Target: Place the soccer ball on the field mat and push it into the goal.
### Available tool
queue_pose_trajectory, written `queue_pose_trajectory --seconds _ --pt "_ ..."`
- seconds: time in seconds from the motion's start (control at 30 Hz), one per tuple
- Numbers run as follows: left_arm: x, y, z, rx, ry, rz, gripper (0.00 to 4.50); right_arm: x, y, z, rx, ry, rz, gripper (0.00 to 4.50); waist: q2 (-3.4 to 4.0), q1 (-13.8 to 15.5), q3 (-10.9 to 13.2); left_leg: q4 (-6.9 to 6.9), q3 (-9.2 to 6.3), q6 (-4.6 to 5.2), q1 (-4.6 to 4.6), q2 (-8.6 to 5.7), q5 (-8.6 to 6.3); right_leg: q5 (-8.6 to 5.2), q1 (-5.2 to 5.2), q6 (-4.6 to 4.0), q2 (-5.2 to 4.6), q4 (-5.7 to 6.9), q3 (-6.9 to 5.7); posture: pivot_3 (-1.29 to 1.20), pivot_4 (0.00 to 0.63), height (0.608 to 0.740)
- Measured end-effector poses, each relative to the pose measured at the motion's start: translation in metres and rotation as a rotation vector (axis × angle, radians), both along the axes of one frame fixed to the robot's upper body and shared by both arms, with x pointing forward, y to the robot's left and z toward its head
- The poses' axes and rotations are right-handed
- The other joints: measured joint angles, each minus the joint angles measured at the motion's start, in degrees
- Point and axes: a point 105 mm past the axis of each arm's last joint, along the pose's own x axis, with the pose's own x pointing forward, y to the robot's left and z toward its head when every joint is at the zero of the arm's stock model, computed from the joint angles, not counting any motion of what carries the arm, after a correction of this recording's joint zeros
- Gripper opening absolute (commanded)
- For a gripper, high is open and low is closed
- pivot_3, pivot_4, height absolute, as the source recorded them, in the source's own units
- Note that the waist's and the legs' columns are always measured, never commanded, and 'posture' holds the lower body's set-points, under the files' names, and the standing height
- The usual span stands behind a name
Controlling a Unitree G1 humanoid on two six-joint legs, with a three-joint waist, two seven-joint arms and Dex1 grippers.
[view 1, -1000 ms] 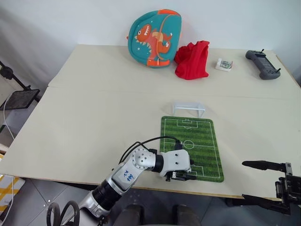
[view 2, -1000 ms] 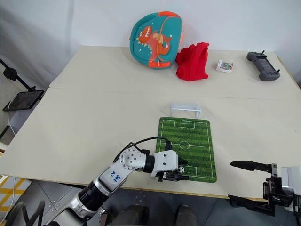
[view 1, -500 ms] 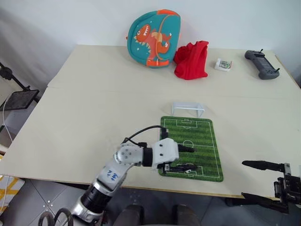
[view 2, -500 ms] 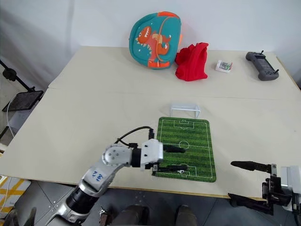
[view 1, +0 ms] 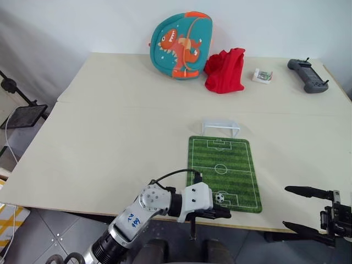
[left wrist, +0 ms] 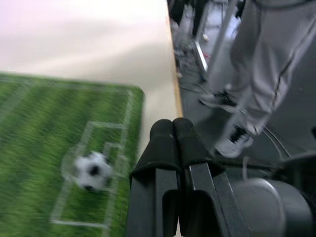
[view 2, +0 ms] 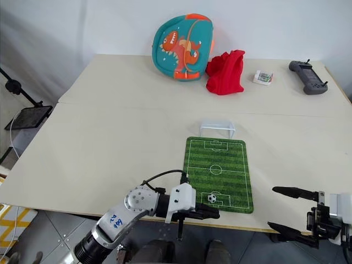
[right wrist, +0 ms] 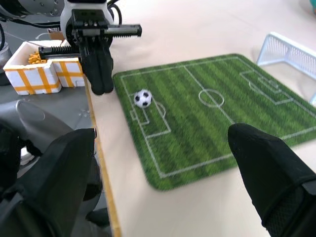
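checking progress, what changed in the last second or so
The left gripper drew back from the soccer ball, off the field mat to the table edge and shut. The ball still lies on the mat. Goal and open right gripper unchanged.

The left arm (view 1: pixel 144 212) is showing a silver-grey rounded casing with blue handwritten marks (too small to read), a black ribbed section lower down, and a white block before the left hand (view 1: pixel 223 212), whose two black fingers are tapering to rounded tips. A thin black cable is looping over it. The right hand (view 2: pixel 286 209) is showing slim black fingers on a black bracket.
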Motion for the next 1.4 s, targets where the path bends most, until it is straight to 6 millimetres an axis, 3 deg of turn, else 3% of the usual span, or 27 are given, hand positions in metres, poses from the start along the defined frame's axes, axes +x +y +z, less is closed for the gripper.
queue_pose_trajectory --seconds 0.43,0.57,0.73,0.87,1.03,1.13,1.4 --pt "0.019 -0.007 -0.009 0.048 -0.009 0.059 0.03 -0.007 0.006 -0.004 0.012 -0.001 0.009 4.50 0.01 0.1 0.0 0.00 0.01 0.00 0.00 -0.01 0.00 0.00 0.00 0.00 -0.01 -0.02 0.02 0.00 0.150 0.740" --pt "0.044 -0.009 -0.008 0.047 -0.058 0.131 0.03 -0.007 0.008 -0.004 0.026 -0.015 -0.002 4.50 0.00 0.1 0.0 0.05 0.01 0.00 -0.02 -0.02 0.00 0.00 0.00 0.00 0.00 0.00 0.02 0.00 0.150 0.740" --pt "0.088 -0.016 0.016 -0.023 -0.186 0.226 0.03 0.007 0.014 0.003 0.111 -0.091 -0.113 4.50 -0.01 0.1 0.0 0.00 0.01 -0.01 0.00 -0.03 0.00 0.02 -0.02 0.03 0.00 0.02 -0.01 0.00 0.150 0.740" --pt "0.115 -0.008 0.038 -0.088 -0.264 0.300 0.03 0.020 0.015 0.008 0.209 -0.140 -0.241 4.50 -0.03 -0.1 0.0 -0.01 0.00 -0.05 -0.01 -0.01 0.00 0.02 -0.09 0.03 0.01 0.11 -0.02 0.00 0.150 0.740" --pt "0.112 0.031 0.057 -0.184 -0.224 0.262 0.03 0.032 0.016 0.012 0.307 -0.197 -0.357 4.50 0.00 -0.6 0.0 -0.02 -0.01 -0.08 0.00 0.01 0.00 0.02 -0.20 0.03 0.00 0.34 -0.01 0.00 0.150 0.740" --pt "0.109 0.081 0.064 -0.164 -0.220 0.256 0.03 0.037 0.019 0.011 0.337 -0.218 -0.379 4.50 0.04 -1.5 0.0 -0.05 -0.07 -0.17 0.03 0.03 0.06 0.00 -0.25 0.00 0.01 0.48 -0.02 0.00 0.150 0.740" --pt "0.117 0.179 0.079 -0.138 -0.301 0.500 0.03 0.051 0.022 0.010 0.360 -0.268 -0.385 4.50 0.05 -1.7 0.0 -0.16 -0.11 -0.14 0.07 0.01 0.07 0.00 -0.27 0.00 0.00 0.48 0.03 0.00 0.150 0.740"
